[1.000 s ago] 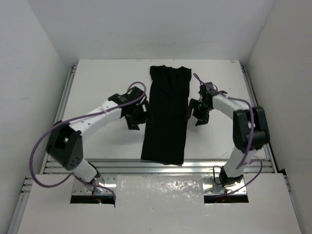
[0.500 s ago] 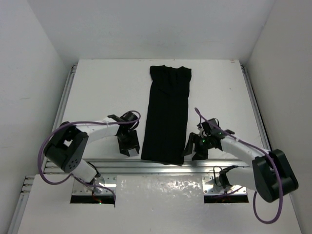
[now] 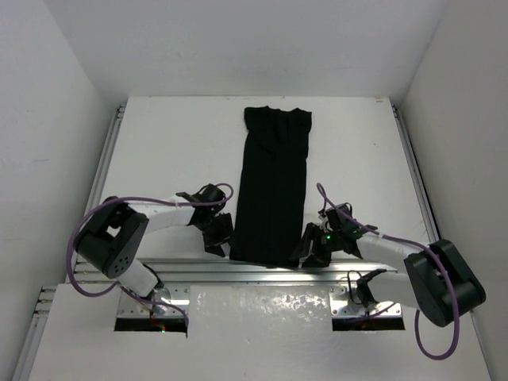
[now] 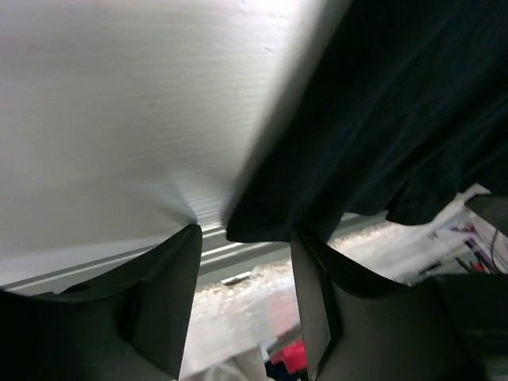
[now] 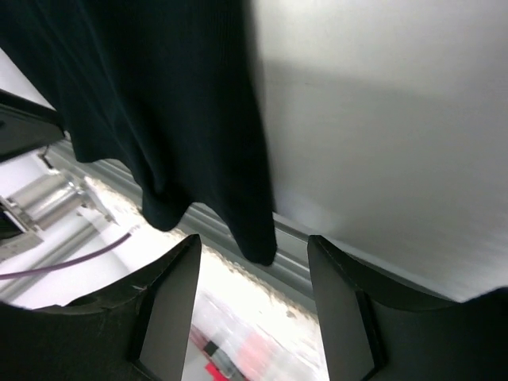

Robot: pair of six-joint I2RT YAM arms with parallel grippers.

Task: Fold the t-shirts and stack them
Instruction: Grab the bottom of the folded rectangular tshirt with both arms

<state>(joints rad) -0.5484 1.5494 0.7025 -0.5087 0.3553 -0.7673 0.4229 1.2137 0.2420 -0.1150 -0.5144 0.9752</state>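
Observation:
The black t-shirt [image 3: 271,186] lies folded into a long narrow strip down the middle of the white table, its near hem at the table's front edge. My left gripper [image 3: 223,235] is open at the shirt's near left corner [image 4: 262,226], which sits just beyond its fingertips. My right gripper [image 3: 308,247] is open at the near right corner [image 5: 258,246], which hangs between its fingers. The shirt [image 4: 381,103] fills the upper right of the left wrist view and the upper left of the right wrist view [image 5: 159,95].
A metal rail [image 3: 262,272] runs along the table's front edge just under the shirt's hem. White walls enclose the table on three sides. A foil-covered panel [image 3: 262,305] lies in front between the arm bases.
Both arms have swung from the shirt's middle down to its near end and closed in on the two near corners. The shirt has not moved.

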